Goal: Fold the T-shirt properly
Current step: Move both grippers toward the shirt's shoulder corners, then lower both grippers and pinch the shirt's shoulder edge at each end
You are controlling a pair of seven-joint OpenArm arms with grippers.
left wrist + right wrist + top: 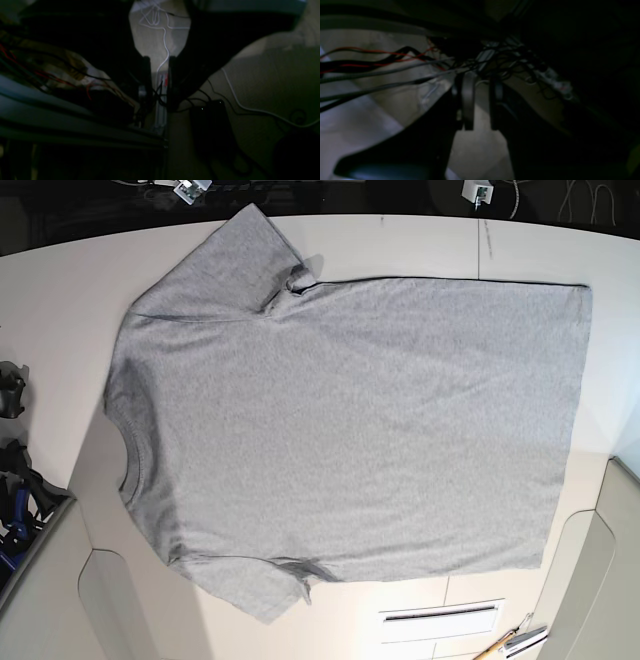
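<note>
My left claw (160, 85) has its two dark fingers a little apart, a narrow gap between them, with nothing clamped there. My right claw (482, 102) likewise has its fingers slightly apart, a strip of floor showing between them. Neither claw touches the light heather-grey cotton T-shirt (350, 420); it shows in neither wrist view.

Beneath my left claw I see a thin white cable (165, 45) on a grey floor (250, 87) and black box-shaped objects (212, 127); beneath my right, red wires (382, 52) and tangled black cables.

Farther out, the T-shirt lies spread, plain side up, on the pale smooth counter (60, 290). In the base view its neck opening faces left and its straight hem right. One short sleeve points up-left, the other down, both spread outward, with small creases bunched at the underarms. The body is unfolded.
</note>
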